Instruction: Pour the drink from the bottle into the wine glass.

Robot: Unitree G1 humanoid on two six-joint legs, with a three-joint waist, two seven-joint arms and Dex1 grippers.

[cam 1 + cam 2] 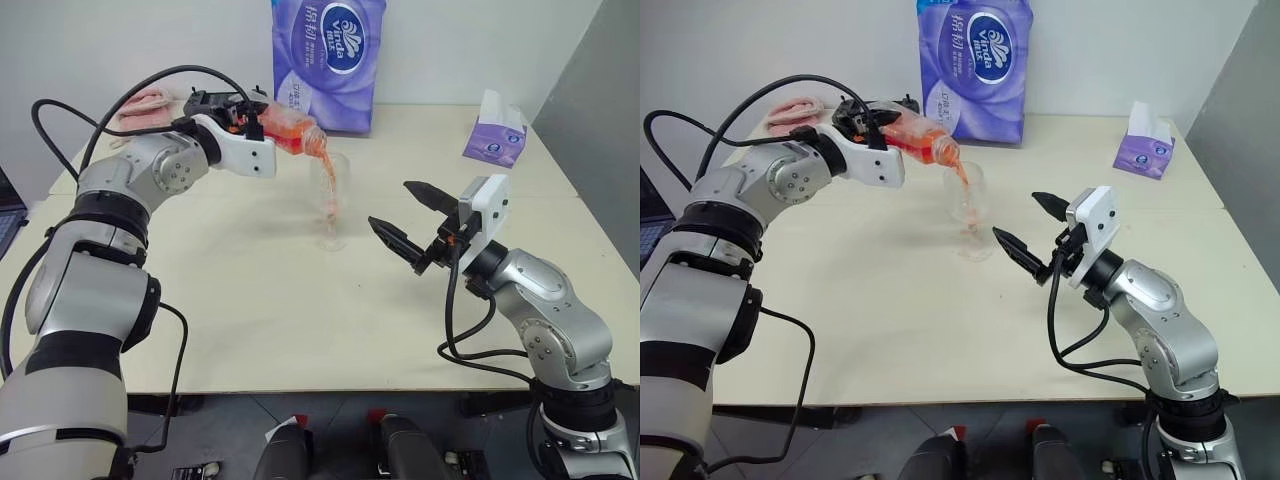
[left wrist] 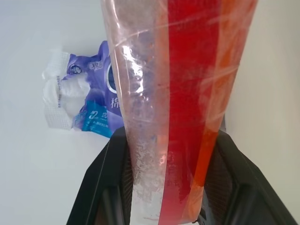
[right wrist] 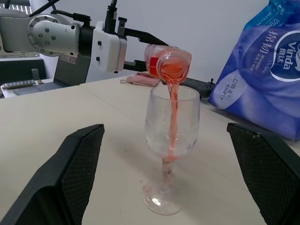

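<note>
Pouring into the wine glass (image 1: 331, 195), the drink (image 3: 174, 123) streams from the tilted bottle (image 1: 921, 139), clenched in the left gripper's (image 1: 872, 122) jaws above the glass; right gripper (image 1: 402, 222) beside the glass, jaws spread, empty.

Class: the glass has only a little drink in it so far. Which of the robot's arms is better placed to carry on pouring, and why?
Left. The left gripper is shut on the tipped bottle, its mouth over the wine glass, with the drink streaming in. The right gripper is open, holding nothing, beside the glass.
</note>
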